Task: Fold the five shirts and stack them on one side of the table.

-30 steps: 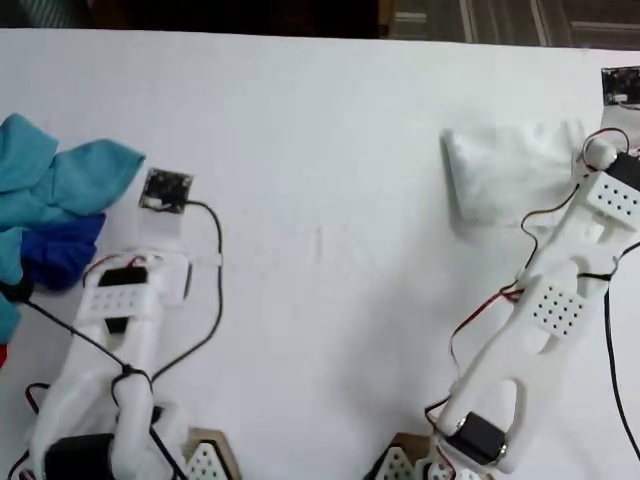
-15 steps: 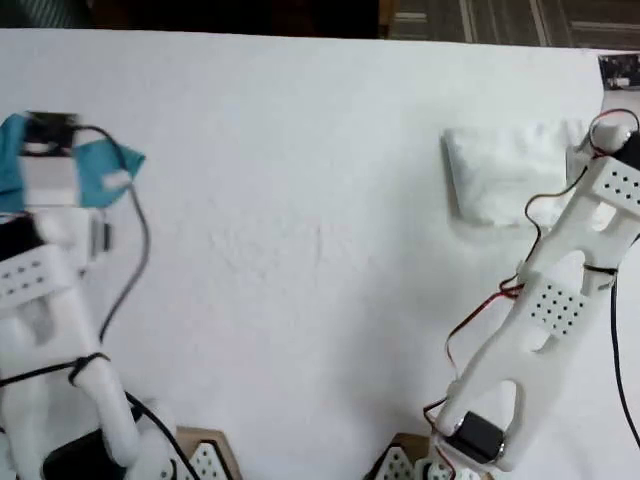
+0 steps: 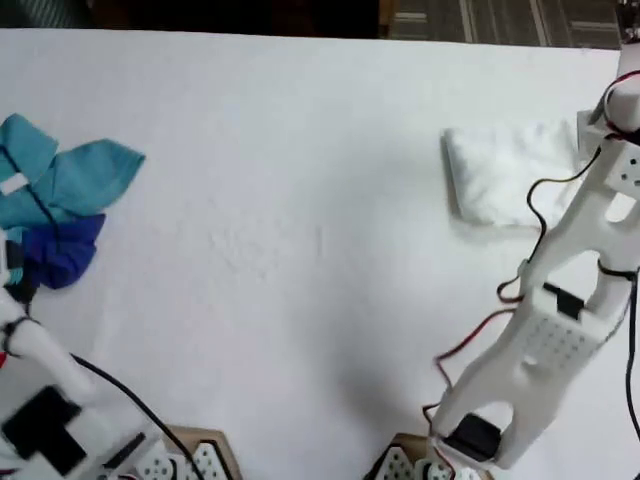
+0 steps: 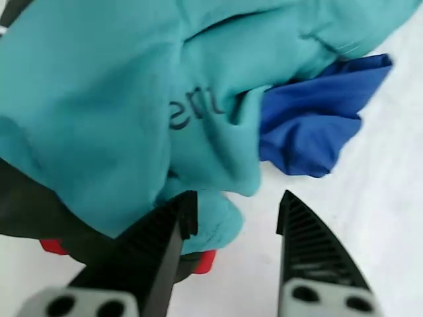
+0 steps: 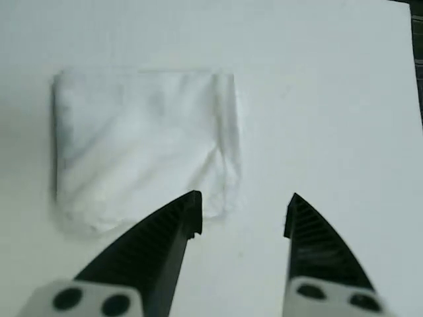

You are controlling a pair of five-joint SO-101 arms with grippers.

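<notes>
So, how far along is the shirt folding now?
Done: one white shirt lies folded at the table's right side. In hand: nothing; left jaws open over the teal shirt, right jaws open by the white shirt. Left: teal shirt, blue shirt, red cloth and dark cloth lie heaped, unfolded.

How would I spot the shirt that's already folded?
On the white table, go to the side away from the crumpled heap. The white shirt lies there, in front of the right gripper. Unlike the teal shirt and blue shirt, it is a flat folded rectangle.
</notes>
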